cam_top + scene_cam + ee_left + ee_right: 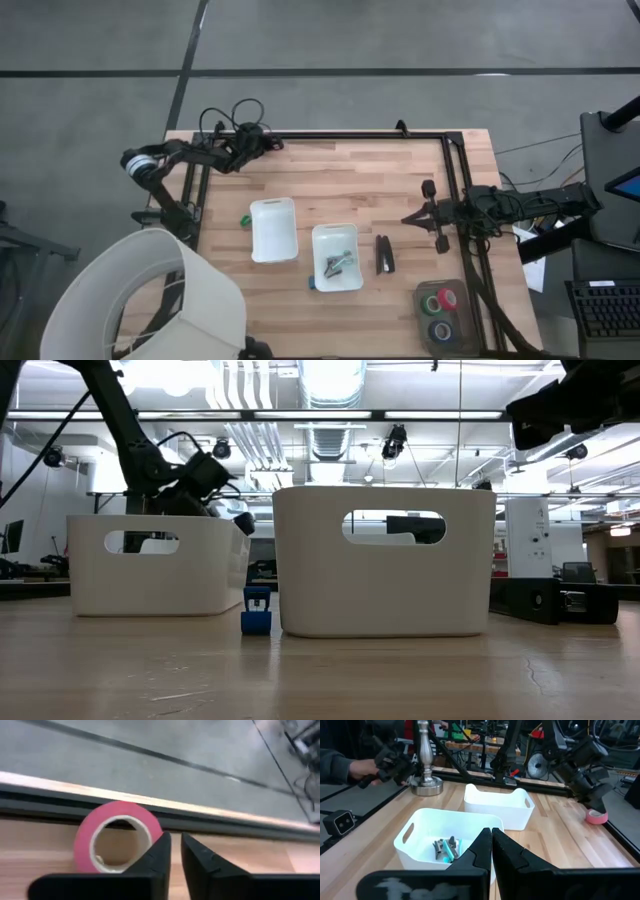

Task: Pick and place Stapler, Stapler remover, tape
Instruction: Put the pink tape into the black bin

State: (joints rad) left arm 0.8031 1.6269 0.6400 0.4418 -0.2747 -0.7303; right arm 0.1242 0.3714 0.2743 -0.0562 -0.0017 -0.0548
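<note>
Beside pink tape (116, 837), left jaws (175, 851) near-closed.

high: straight down over whole light wooden table (340, 170) | low: table-top level, close behind two white plastic trays (385, 560), facing room | left wrist: close on pink tape roll (117, 837) at table edge | right wrist: looks across both trays, shared with high and low

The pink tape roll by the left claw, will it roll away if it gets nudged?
Probably. The pink tape roll stands on its edge on the wood, so a nudge could set it rolling. It looks like a light, hollow ring. The left claw, nearly shut, sits beside it.
</note>
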